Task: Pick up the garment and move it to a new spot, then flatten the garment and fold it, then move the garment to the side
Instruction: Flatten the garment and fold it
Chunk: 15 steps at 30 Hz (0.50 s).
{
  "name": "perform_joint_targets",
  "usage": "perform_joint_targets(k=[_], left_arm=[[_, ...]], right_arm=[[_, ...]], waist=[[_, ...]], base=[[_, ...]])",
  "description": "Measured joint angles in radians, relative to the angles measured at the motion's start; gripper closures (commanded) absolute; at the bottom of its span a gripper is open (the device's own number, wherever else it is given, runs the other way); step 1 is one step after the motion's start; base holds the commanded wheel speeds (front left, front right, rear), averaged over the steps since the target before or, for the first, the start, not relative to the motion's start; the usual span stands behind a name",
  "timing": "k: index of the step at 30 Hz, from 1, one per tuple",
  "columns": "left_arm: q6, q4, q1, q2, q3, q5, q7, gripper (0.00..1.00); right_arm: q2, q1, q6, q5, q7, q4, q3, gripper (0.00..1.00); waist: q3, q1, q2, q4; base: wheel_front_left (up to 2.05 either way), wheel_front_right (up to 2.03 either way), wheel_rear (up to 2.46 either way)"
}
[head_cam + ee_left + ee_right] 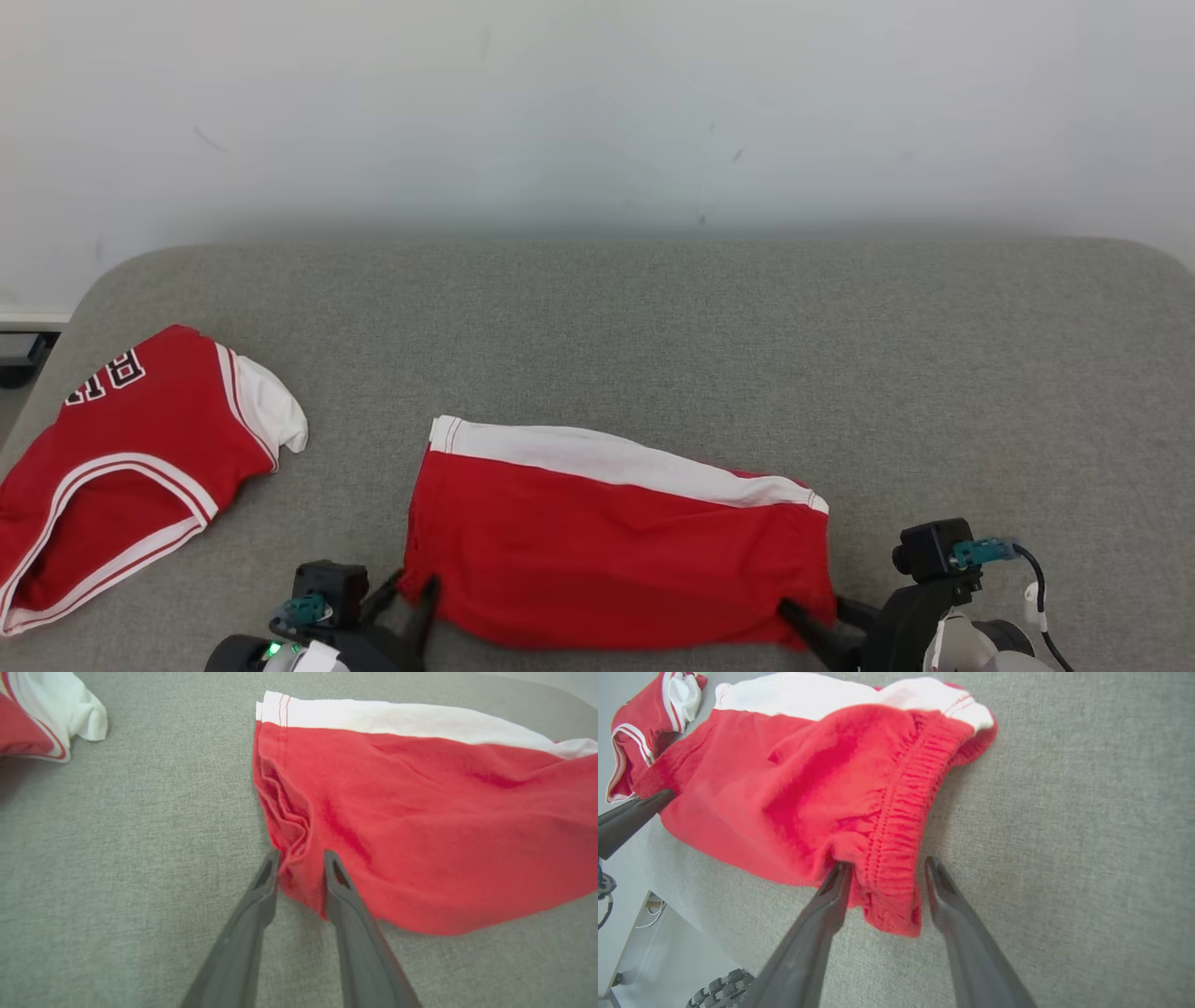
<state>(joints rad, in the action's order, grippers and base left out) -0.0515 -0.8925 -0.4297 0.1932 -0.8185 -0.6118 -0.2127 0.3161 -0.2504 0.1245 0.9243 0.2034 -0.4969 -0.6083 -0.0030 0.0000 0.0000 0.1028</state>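
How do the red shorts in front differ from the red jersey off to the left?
The shorts lie spread in a flat oblong; the jersey lies rumpled and askew. The shorts are plain red with one white band along the far edge; the jersey has lettering and striped trim. The left gripper and right gripper straddle the shorts' near corners; the jersey lies apart from both. Both are red and white, on the grey table.

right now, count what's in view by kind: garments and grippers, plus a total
red shorts: 1
red jersey: 1
grippers: 2 (left gripper, right gripper), one at each end of the shorts
total: 4
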Motion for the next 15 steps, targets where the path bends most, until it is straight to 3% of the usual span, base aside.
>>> perform_joint_targets(k=[7, 15], left_arm=[[0.035, 0.039, 0.03, 0.02, 0.017, -0.016, -0.014, 0.0], [0.123, 0.135, 0.073, 0.058, 0.072, -0.022, -0.035, 0.0]], right_arm=[[0.017, 0.041, 0.0, 0.04, -0.002, 0.062, 0.026, 0.0], [0.052, 0.082, -0.005, 0.059, -0.067, 0.16, 0.089, 0.0]], waist=[[-0.019, 0.0, 0.0, -0.012], [-0.033, 0.0, 0.0, -0.026]], base=[[0.0, 0.0, 0.0], [0.0, 0.0, 0.0]])
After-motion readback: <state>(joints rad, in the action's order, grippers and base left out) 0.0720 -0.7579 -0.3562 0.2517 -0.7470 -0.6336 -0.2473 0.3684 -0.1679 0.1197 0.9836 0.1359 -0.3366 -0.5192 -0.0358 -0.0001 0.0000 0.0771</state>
